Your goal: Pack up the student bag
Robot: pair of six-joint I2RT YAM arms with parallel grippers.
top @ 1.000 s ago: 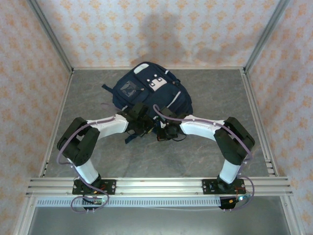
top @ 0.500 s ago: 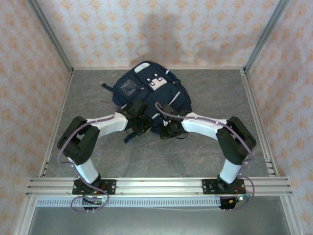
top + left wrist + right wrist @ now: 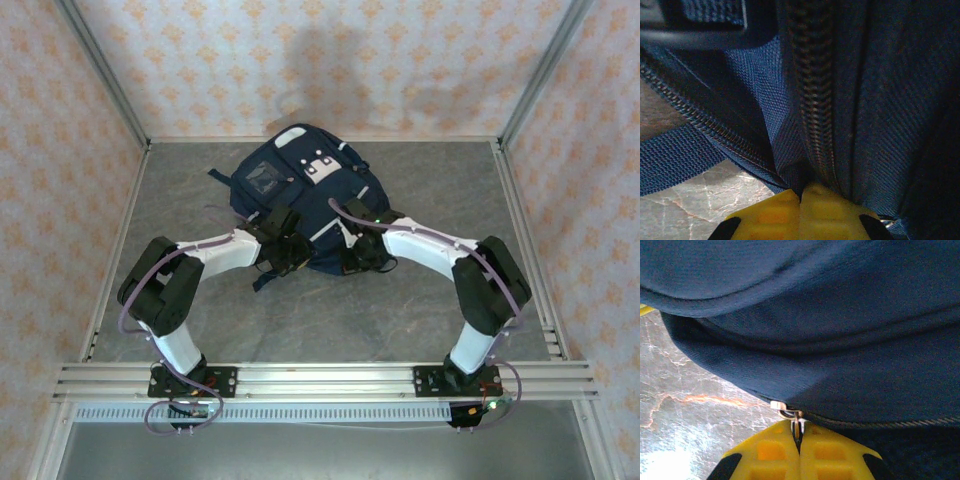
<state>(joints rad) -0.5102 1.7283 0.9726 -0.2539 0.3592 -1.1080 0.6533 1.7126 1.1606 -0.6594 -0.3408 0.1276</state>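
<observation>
The student bag [image 3: 300, 185], navy blue with white patches, lies flat on the grey table [image 3: 450, 190], with both arms reaching to its near edge. My left gripper [image 3: 290, 256] is at the near left corner of the bag. Its yellow fingers [image 3: 770, 215] are shut, pinching blue fabric [image 3: 880, 100] beside a closed zipper line [image 3: 812, 90]. My right gripper [image 3: 362, 258] is at the near right edge. In the right wrist view its gripper [image 3: 798, 432] is shut on a small metal zipper pull [image 3: 790, 414] under the bag's fabric [image 3: 840, 315].
A blue webbing strap [image 3: 675, 160] trails from the bag onto the marbled table top [image 3: 690, 210]. Patterned walls and aluminium posts [image 3: 525, 80] enclose the table on three sides. Bare table lies to the right of the bag [image 3: 685, 405].
My right gripper has slid to the right along the bag's near edge, keeping hold of the zipper pull. The left gripper has stayed almost still on the fabric.
</observation>
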